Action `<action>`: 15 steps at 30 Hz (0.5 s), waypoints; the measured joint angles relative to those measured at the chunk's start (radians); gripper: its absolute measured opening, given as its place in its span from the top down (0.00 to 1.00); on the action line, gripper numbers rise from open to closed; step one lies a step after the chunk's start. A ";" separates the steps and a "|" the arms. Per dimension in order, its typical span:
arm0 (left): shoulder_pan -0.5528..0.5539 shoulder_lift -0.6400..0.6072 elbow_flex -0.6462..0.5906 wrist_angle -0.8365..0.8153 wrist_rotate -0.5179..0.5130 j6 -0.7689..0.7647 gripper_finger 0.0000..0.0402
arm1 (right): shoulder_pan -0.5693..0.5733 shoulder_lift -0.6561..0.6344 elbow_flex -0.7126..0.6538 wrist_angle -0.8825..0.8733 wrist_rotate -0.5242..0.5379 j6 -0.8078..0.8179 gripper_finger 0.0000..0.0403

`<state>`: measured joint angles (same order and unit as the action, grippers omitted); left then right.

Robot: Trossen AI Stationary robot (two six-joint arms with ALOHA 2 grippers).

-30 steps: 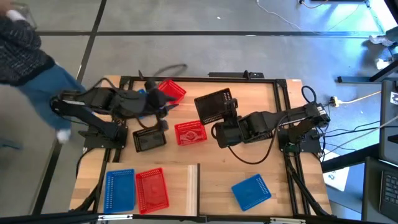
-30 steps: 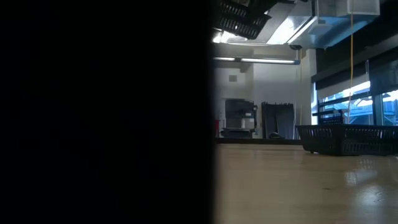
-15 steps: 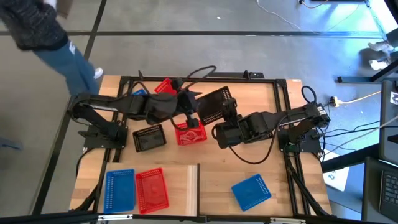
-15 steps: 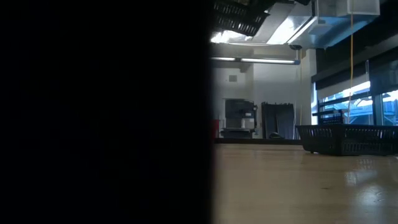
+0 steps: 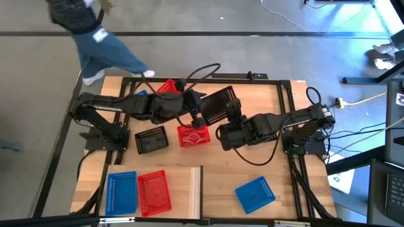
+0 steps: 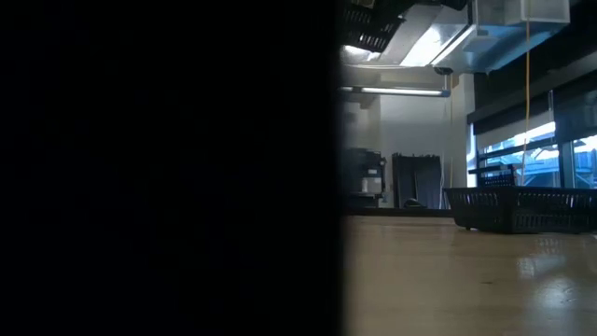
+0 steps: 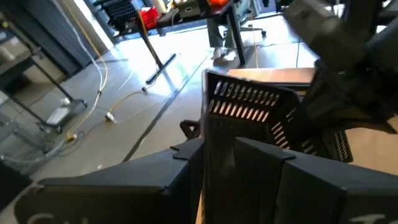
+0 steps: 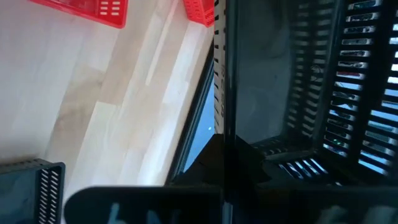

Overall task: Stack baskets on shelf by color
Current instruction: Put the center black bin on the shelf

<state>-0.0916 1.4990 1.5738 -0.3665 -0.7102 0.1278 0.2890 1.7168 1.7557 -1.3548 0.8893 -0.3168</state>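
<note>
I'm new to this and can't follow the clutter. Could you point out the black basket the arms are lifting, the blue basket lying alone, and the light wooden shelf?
Held black basket (image 5: 218, 106), high view, on its mesh floor.
Lone blue basket (image 5: 255, 193), high view, on its floor's middle.
Shelf (image 5: 184, 189), high view, on its bare wood right of the red basket.

A person (image 5: 95, 31) walks on the grey floor (image 5: 208, 53) just beyond the table's (image 5: 278, 157) far-left corner, with cables (image 5: 363, 98) trailing off at the table's right side.
</note>
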 joint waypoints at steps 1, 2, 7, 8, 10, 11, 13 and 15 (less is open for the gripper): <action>0.003 0.000 0.000 -0.011 -0.002 -0.012 0.80 | 0.000 0.000 0.000 0.000 0.003 -0.005 1.00; 0.007 0.000 0.000 -0.019 -0.003 -0.019 0.80 | 0.001 0.000 0.000 0.000 0.007 -0.008 1.00; 0.019 0.000 0.000 -0.028 -0.001 -0.023 0.80 | 0.001 0.000 0.000 0.000 0.008 -0.010 1.00; 0.020 0.000 0.000 -0.028 -0.001 -0.031 0.80 | 0.001 0.000 0.000 0.000 0.008 -0.010 1.00; 0.020 0.000 0.000 -0.029 0.011 -0.052 0.80 | 0.001 0.000 0.000 0.000 0.008 -0.009 1.00; 0.020 0.000 0.000 -0.032 0.025 -0.057 0.80 | 0.001 0.000 0.000 0.000 0.008 -0.009 1.00; 0.021 0.000 0.000 -0.046 0.041 -0.066 0.80 | 0.001 0.000 0.000 0.000 0.008 -0.009 1.00; 0.025 0.006 0.001 -0.056 0.050 -0.073 0.80 | 0.001 0.000 0.000 0.000 0.008 -0.009 1.00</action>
<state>-0.0663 1.5047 1.5744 -0.4226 -0.6598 0.0552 0.2901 1.7168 1.7557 -1.3548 0.8974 -0.3259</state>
